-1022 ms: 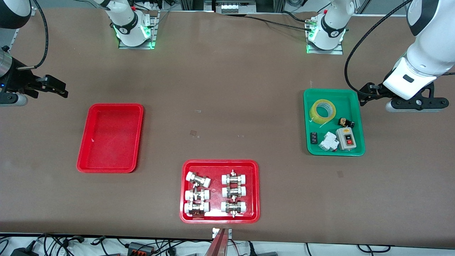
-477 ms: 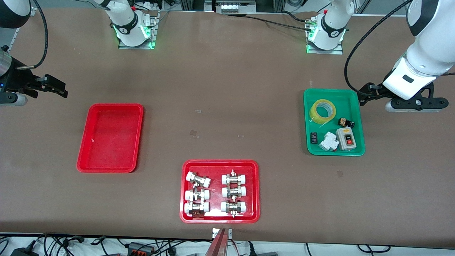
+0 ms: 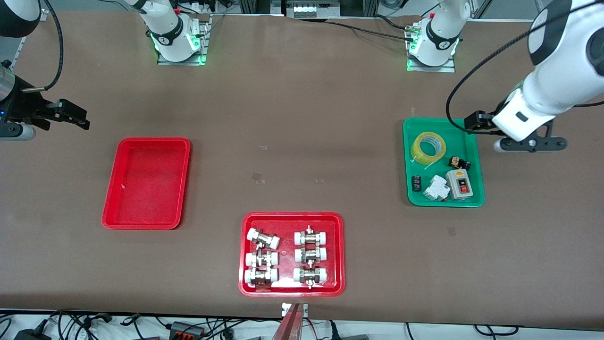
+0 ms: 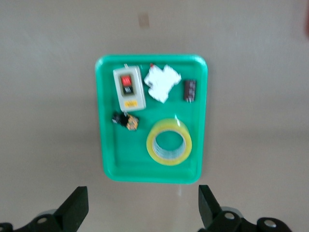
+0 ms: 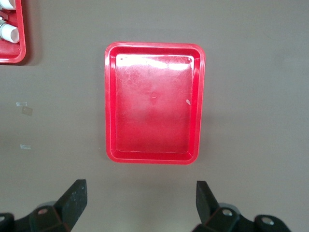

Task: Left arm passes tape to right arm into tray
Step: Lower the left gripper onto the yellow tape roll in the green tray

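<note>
A brown table [image 3: 302,118] is seen from above, with three trays laid out on it. Toward the left arm's end lies a green tray [image 3: 475,200]. In it the tape [image 3: 428,147] is found lying flat, its hollow core facing up, in the part of the green tray farther from the front camera. Beside the tape, a small dark and gold part [image 3: 458,163] is seen. Nearer to the front camera within the same tray lie a grey switch box [image 3: 459,183] with a red button, a white breaker [image 3: 436,189] and a small black component [image 3: 416,183].

Toward the right arm's end lies the tray [image 3: 109,208], plain red, with nothing held in it. A second red tray [image 3: 338,255], nearest to the front camera, is filled with six metal fittings [image 3: 286,258] with white caps, set in two columns of three.

The left gripper [image 3: 474,123] is held in the air over the edge of the green tray, just beside the tape; in the left wrist view its fingers [image 4: 72,208] are spread wide with nothing between them. The right gripper [image 3: 75,115] waits above bare table near the tray, its fingers [image 5: 72,198] likewise parted and holding nothing.
</note>
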`<state>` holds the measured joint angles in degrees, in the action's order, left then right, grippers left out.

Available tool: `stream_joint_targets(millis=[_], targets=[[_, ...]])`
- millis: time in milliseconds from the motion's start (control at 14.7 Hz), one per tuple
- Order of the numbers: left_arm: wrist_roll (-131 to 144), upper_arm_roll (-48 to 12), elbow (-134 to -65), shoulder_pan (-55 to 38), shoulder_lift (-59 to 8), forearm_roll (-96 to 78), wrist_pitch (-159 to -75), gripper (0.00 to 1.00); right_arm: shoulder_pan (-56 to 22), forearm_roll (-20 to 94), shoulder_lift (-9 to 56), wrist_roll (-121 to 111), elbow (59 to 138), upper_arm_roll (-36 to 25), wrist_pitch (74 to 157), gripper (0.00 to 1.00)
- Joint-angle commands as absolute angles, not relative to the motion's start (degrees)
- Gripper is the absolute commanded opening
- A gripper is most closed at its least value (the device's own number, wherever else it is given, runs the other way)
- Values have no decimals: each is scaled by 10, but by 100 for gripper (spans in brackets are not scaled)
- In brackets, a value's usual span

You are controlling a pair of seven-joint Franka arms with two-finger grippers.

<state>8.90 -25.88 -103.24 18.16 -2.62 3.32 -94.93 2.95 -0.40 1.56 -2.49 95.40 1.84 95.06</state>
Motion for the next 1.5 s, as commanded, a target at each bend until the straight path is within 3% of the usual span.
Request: stream_joint_targets(millis=[0,136,272,477,749,1022,1158,1294,1430], targets=[[75,-260,-1105,201,6,7,-958,100,39,-8,9,-34,947,29,941,100],[75,-260,-1172,210,23,2,-973,100,38,-10,9,-34,947,30,943,100],[75,-260,-1300,210,70,-3,-1071,100,38,-10,9,-34,947,30,940,100],[75,-259,-1403,210,46,-3,-1198,100,38,-10,10,-34,947,30,942,100],[81,-258,-1405,250,-67,-1,-1303,100,39,-10,11,-34,947,30,946,100],[96,-258,-1404,250,-94,-1,-1326,99,39,-10,11,-34,947,30,947,100],[126,-260,-1402,246,-110,3,-1330,83,40,-10,11,-34,947,30,947,100],[131,-259,-1396,246,-119,5,-1330,82,40,-9,11,-33,947,29,947,100],[131,-259,-1395,246,-121,5,-1330,71,40,-8,12,-33,947,29,947,100]])
